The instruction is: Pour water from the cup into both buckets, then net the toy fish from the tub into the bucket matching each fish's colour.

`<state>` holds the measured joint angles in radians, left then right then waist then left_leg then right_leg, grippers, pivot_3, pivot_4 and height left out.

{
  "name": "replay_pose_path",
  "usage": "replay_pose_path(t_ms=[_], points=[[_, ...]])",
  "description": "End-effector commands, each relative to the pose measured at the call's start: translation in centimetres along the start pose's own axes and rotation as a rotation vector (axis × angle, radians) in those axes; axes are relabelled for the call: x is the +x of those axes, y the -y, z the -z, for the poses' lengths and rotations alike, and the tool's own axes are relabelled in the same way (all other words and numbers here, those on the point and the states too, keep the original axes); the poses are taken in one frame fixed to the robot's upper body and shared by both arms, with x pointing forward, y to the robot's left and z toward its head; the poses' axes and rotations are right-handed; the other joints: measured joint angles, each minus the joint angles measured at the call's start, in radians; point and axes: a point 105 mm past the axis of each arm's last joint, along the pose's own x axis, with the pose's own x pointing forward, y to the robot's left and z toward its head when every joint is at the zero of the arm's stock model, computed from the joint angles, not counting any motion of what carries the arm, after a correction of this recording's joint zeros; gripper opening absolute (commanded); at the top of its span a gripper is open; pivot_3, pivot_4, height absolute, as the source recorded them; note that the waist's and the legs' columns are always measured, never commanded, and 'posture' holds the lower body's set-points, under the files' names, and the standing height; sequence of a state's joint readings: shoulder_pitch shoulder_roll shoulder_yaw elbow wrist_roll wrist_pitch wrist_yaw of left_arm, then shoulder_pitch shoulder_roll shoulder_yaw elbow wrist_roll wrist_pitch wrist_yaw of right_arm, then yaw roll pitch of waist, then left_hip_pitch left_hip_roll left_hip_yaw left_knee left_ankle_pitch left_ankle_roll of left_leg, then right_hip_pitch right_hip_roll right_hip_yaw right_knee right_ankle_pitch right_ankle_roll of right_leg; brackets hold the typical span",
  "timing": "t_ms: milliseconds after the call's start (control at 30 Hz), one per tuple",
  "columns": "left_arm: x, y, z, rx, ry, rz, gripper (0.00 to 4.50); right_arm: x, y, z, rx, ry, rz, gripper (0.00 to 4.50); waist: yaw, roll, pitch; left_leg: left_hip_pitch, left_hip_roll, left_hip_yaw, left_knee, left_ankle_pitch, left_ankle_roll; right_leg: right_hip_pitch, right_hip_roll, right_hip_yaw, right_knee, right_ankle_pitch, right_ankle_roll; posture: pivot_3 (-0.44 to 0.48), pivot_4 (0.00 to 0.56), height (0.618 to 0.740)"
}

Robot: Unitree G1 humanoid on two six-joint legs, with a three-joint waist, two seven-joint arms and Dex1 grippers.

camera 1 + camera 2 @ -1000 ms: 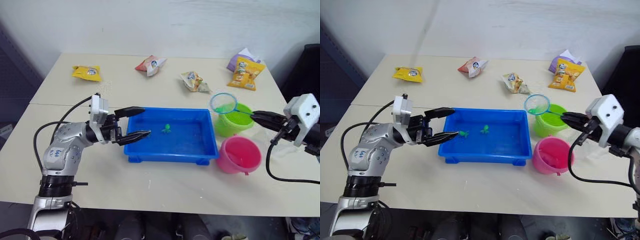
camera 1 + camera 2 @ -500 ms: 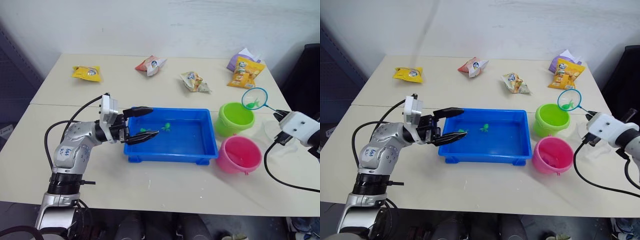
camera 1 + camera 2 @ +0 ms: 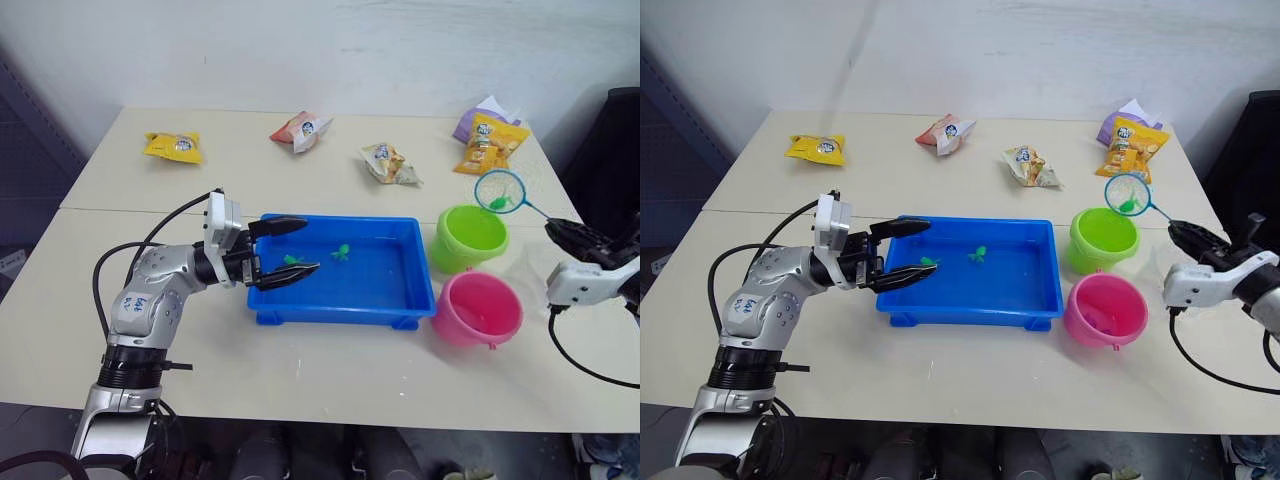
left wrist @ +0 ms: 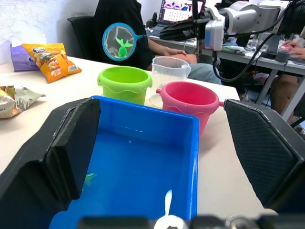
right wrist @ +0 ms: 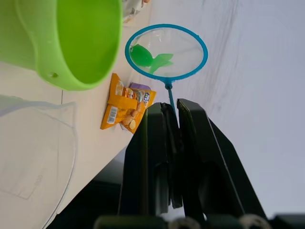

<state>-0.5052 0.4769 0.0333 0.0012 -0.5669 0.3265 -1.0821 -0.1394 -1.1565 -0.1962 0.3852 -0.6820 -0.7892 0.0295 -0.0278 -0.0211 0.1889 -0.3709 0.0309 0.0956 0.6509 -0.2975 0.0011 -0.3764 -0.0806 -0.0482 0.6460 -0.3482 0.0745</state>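
Holding the net point(image 3: 500, 190) by its stick, our right gripper point(image 3: 568, 236) at right pinches it above the lime bucket point(image 3: 471, 236); one green fish point(image 5: 150, 57) lies inside. Left gripper point(image 3: 290, 248) stands spread over the blue tub point(image 3: 419, 285), two green fish point(image 3: 341, 252) within. Snack-bag print is unreadable.

The room is bright, with soft and even light that seems to come from above. The pale counter point(image 3: 330, 370) looks a little washed out, and the shadows are weak: only a thin dark band lies under the blue tub point(image 3: 345, 270). The water inside the tub gives small white reflections. In the head views the picture is quite sharp. In the left wrist view the near black fingers point(image 4: 62, 157) are big and soft. In the right wrist view the wall behind the net point(image 5: 167, 51) is a pale haze.
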Motion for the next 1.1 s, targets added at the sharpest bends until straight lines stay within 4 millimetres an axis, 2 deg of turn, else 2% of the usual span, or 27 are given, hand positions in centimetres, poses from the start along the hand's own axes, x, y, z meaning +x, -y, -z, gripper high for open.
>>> replay_pose_path(t_ms=[33,100,233,433,533,567,667,767,900,933,1000,1100], points=[[0.2,-0.1,-1.0,0.053,0.016,0.004,4.46,-0.8,-0.1,0.6,-0.061,0.000,0.017,0.00,0.000,0.000,0.000,0.000,0.000,0.000,0.000,0.000,0.000,0.000,0.000,0.000,0.000,0.000,0.000,0.000,0.150,0.738],[0.2,-0.2,-1.1,0.057,0.017,0.004,4.46,-0.9,-0.6,0.6,-0.052,0.008,0.015,0.00,0.000,0.000,0.000,0.000,0.000,0.000,0.000,0.000,0.000,0.000,0.000,0.000,0.000,0.000,0.000,0.000,0.150,0.738],[0.2,-0.3,-1.2,0.061,0.019,0.003,4.46,-0.9,0.2,0.6,-0.085,0.016,0.056,0.00,-0.002,0.000,0.000,0.000,0.000,0.000,0.000,0.000,0.000,0.000,0.001,0.001,0.000,0.000,0.000,0.000,0.150,0.738],[0.3,-0.1,-1.0,0.053,0.020,0.009,4.46,-0.3,-0.3,-1.5,-0.101,0.119,0.003,0.00,-0.001,0.000,0.000,0.001,0.001,0.001,0.000,0.000,0.000,0.000,0.001,0.001,0.000,0.000,0.000,0.000,0.150,0.738],[0.3,-0.1,-1.0,0.052,0.017,0.010,4.46,-0.5,0.9,1.1,-0.086,-0.017,0.049,0.00,0.000,0.000,0.000,0.000,0.000,0.000,0.000,0.000,0.000,0.000,0.001,0.001,0.000,0.000,0.000,0.000,0.150,0.738],[0.2,-0.1,-1.0,0.051,0.017,0.008,4.46,-0.6,0.8,1.2,-0.084,-0.022,0.042,0.00,0.000,0.000,0.000,0.000,0.000,0.001,0.000,0.000,0.000,0.000,0.001,0.001,0.001,0.000,0.000,0.000,0.150,0.738],[0.1,-0.1,-0.9,0.051,0.014,0.007,4.46,-0.8,0.1,0.4,-0.079,0.018,0.013,0.00,0.000,0.000,0.000,0.000,0.000,0.000,0.000,0.000,0.000,0.000,0.001,0.001,0.000,0.000,0.000,0.000,0.150,0.738],[0.1,-0.2,-0.9,0.051,0.017,-0.004,4.46,-0.8,1.1,0.8,-0.077,-0.017,0.056,0.00,0.000,0.000,0.000,0.000,0.001,0.000,0.000,0.000,0.000,0.000,0.001,0.001,0.000,0.000,0.000,0.000,0.150,0.738],[0.3,-0.1,-0.8,0.045,0.017,0.003,4.46,-0.6,0.6,-0.2,-0.055,0.022,0.031,0.00,-0.002,0.000,0.000,0.001,0.001,0.001,0.001,0.000,0.000,0.000,0.001,0.001,0.001,0.000,0.000,0.000,0.150,0.738],[0.3,-0.1,-0.8,0.046,0.017,0.003,4.46,-0.6,0.8,-0.1,-0.036,0.015,0.036,0.00,-0.002,0.000,0.000,0.001,0.001,0.001,0.001,0.000,-0.001,0.000,0.001,0.001,0.001,0.000,0.000,0.000,0.150,0.738],[-0.2,-0.4,-0.9,0.056,0.012,-0.018,4.46,-0.4,2.4,0.1,0.077,-0.003,0.101,0.00,-0.001,0.000,0.000,0.001,0.001,0.000,0.001,0.000,-0.001,0.000,0.001,0.001,0.001,0.000,0.000,0.000,0.150,0.738],[-1.0,-0.7,-0.8,0.066,-0.003,-0.042,4.46,0.3,3.8,-1.7,0.304,0.081,0.112,0.00,-0.002,0.000,0.000,0.001,0.001,0.000,0.001,0.000,-0.001,0.000,0.001,0.001,0.001,0.000,0.000,0.000,0.150,0.738]])
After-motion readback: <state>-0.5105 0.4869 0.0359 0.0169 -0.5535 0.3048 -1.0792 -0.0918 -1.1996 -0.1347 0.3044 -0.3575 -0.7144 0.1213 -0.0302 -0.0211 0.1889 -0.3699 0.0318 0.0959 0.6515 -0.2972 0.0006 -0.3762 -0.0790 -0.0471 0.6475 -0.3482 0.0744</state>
